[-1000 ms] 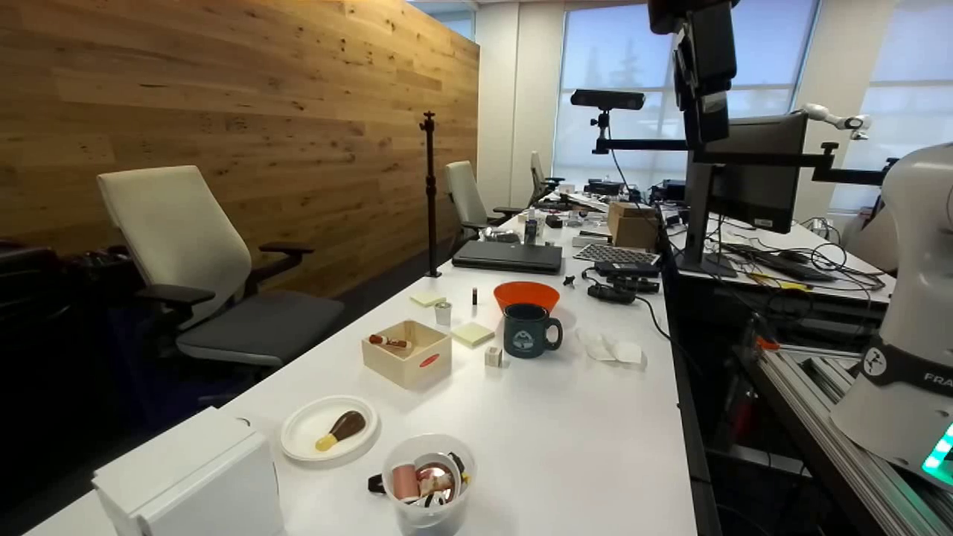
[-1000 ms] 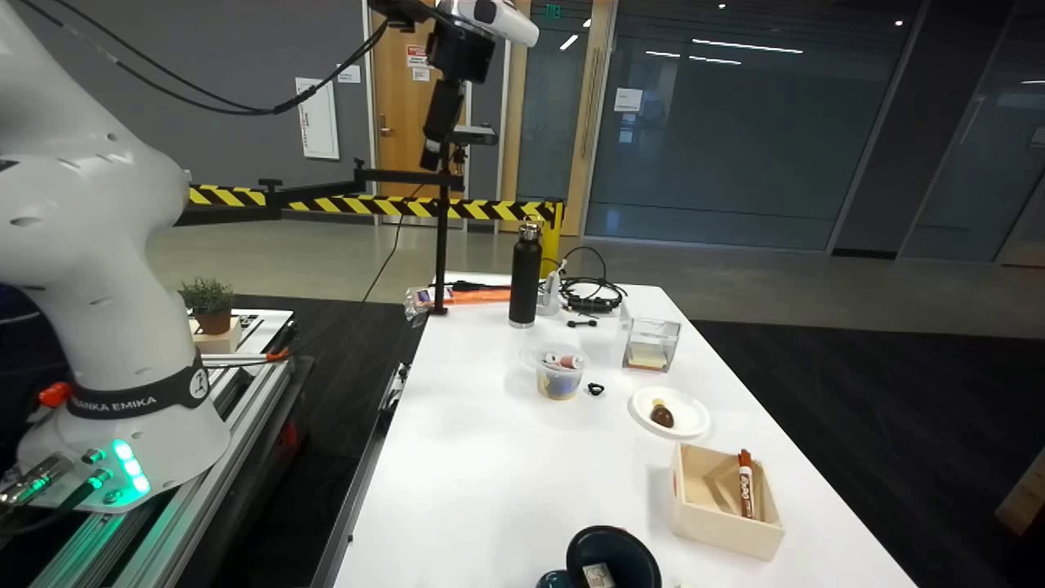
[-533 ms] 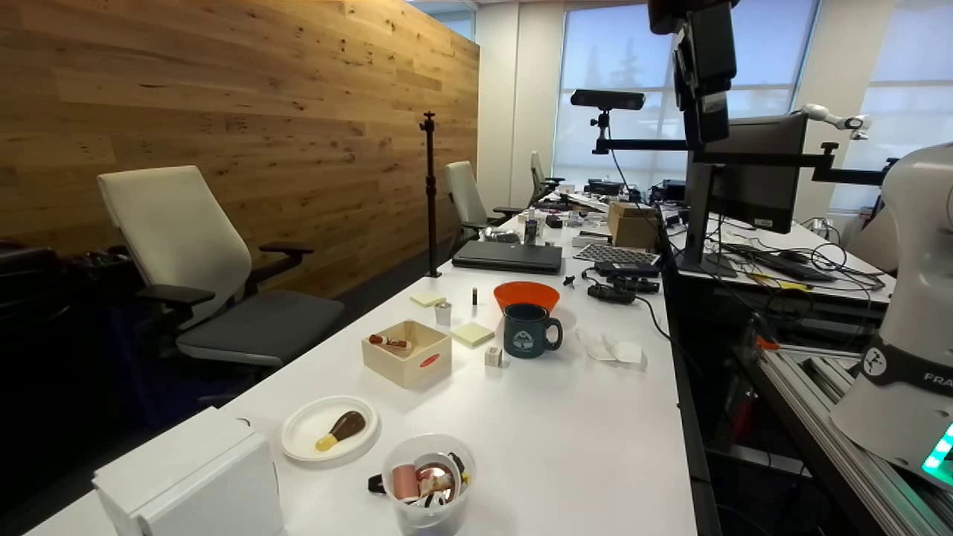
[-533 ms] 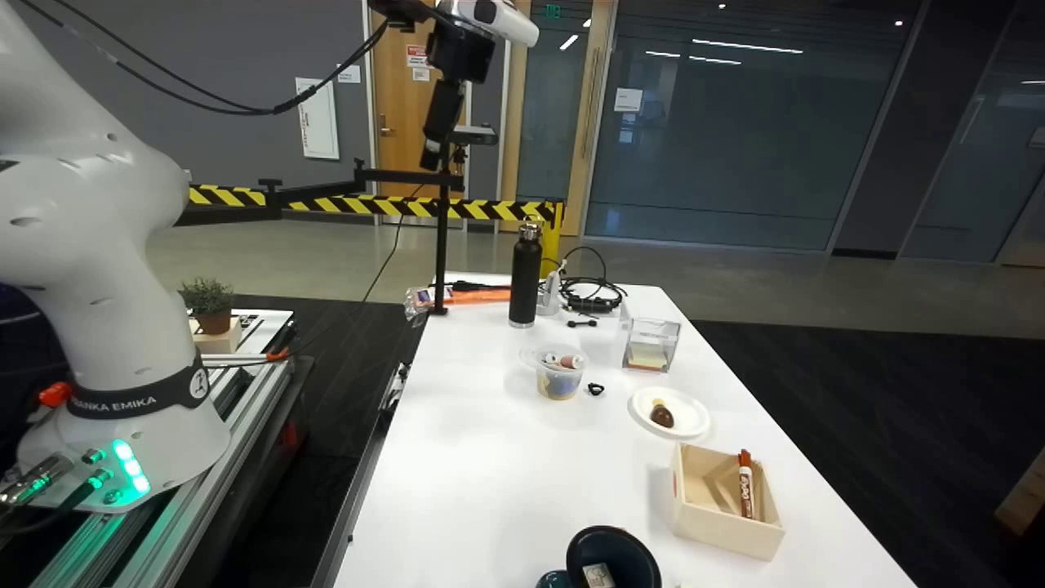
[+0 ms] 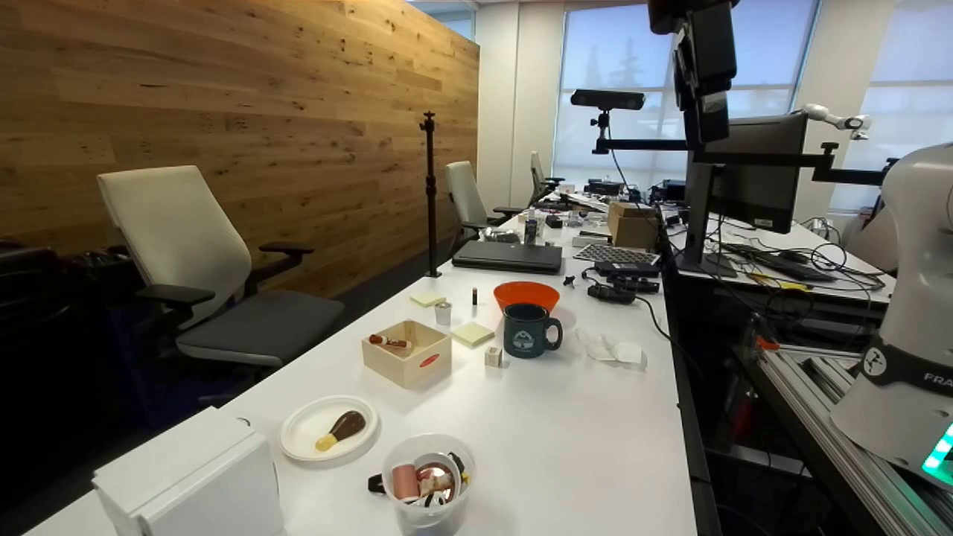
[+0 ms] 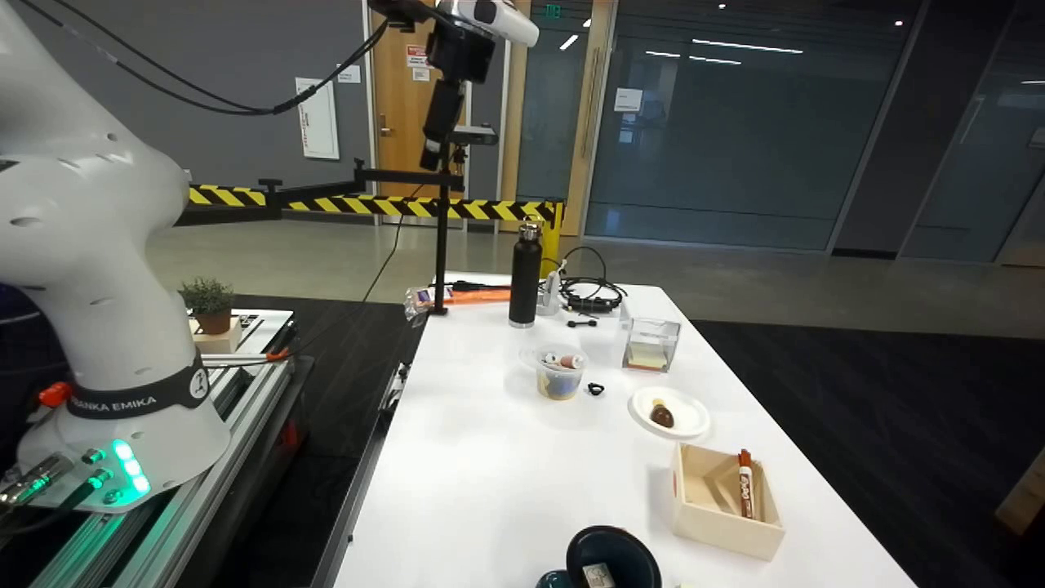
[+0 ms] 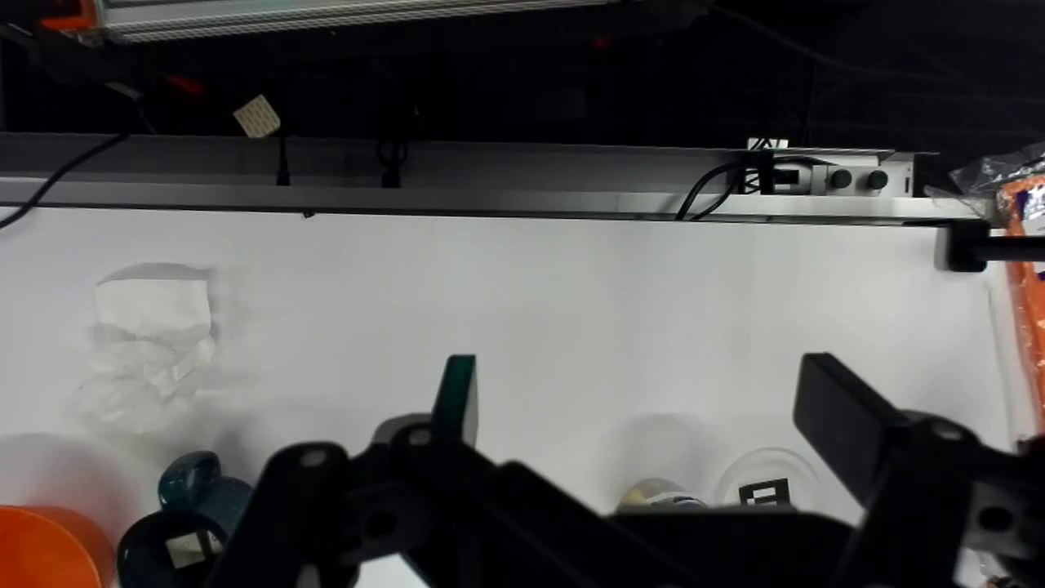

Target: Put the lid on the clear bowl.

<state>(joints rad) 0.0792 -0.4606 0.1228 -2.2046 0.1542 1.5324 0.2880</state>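
"Why hang that high above the table (image 5: 588,435)?"

"For sight and clearance, I'd guess. From up here my gripper (image 7: 641,388) has its jaws spread wide, with nothing between them."

"And the lid (image 7: 765,485)?"

"Flat on the table, patterned side up, just beside the clear bowl (image 6: 560,377). Whether the two touch I can't tell; on the wrist view my own gripper hides part of both."

"Why so wide a spread?"

"Probably to straddle the lid edge to edge. Flat as it lies, it offers little to pinch, so I expect I'd have to go nearly to the tabletop, and one jaw could nudge the bowl on the way."

"Is the bowl ready for it?"

"It stands upright and uncovered in both exterior views, holding small odds and ends (image 5: 406,482). If any poke above the rim, which I can't make out, the lid may not seat. We're at the start, I'd say: nothing's gripped."
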